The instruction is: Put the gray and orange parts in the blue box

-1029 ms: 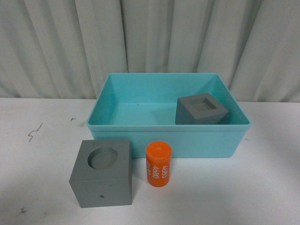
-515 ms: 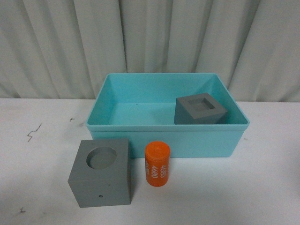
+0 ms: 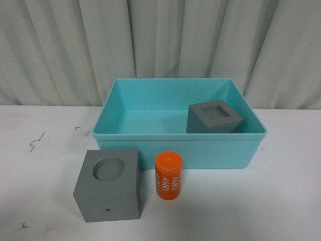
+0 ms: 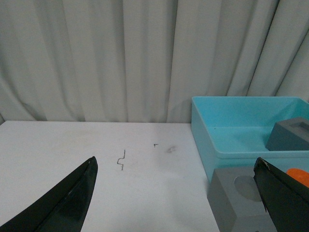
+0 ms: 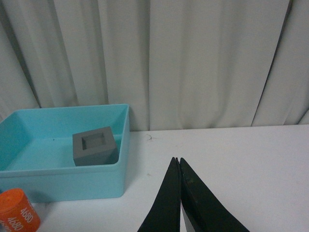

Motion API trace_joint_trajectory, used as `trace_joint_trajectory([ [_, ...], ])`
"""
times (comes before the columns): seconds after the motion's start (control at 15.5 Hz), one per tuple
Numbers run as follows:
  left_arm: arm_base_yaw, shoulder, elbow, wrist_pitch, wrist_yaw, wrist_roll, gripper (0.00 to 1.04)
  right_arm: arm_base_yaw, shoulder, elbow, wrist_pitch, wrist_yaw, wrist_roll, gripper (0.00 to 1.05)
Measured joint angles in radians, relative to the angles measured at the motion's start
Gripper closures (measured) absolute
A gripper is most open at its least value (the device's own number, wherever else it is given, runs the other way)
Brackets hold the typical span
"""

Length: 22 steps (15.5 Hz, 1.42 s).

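Note:
The blue box (image 3: 178, 150) stands mid-table, and a gray cube with a square recess (image 3: 214, 117) rests inside it at the right. A second gray cube with a round recess (image 3: 108, 185) sits on the table in front of the box's left part. Beside it stands the orange cylinder (image 3: 168, 175) with white numbers. No arm shows in the front view. My left gripper (image 4: 176, 169) is open over bare table, left of the round-recess cube (image 4: 239, 198) and the box (image 4: 227, 145). My right gripper (image 5: 176, 160) is shut and empty, right of the box (image 5: 72, 181) and cylinder (image 5: 18, 211).
A white table (image 3: 40, 165) with small dark scuff marks (image 3: 36, 141) carries everything. Pale pleated curtains (image 3: 160, 40) hang right behind the box. Bare tabletop lies to the left and right of the box.

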Motion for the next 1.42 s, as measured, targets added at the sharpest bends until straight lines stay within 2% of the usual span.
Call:
trace_joint_trajectory([
  [0.32,0.0,0.0,0.0,0.0,0.0,0.0,0.07,0.0,-0.126,-0.039,-0.085,0.0,0.0,1.03],
  [0.39,0.0,0.0,0.0,0.0,0.0,0.0,0.07,0.0,-0.139,-0.065,-0.049,0.0,0.0,1.03],
  [0.84,0.0,0.0,0.0,0.0,0.0,0.0,0.07,0.0,-0.287,-0.066,-0.205,0.0,0.0,1.03],
  [0.9,0.0,0.0,0.0,0.0,0.0,0.0,0.07,0.0,-0.322,-0.064,-0.257,0.0,0.0,1.03],
  [0.97,0.0,0.0,0.0,0.0,-0.001,0.0,0.07,0.0,-0.43,-0.066,-0.389,0.0,0.0,1.03],
  [1.22,0.0,0.0,0.0,0.0,0.0,0.0,0.07,0.0,-0.455,-0.066,-0.384,0.0,0.0,1.03],
  [1.29,0.0,0.0,0.0,0.0,0.0,0.0,0.07,0.0,-0.455,-0.066,-0.383,-0.001,0.0,0.98],
  [1.42,0.0,0.0,0.0,0.0,0.0,0.0,0.07,0.0,-0.455,-0.066,-0.383,0.0,0.0,0.75],
])
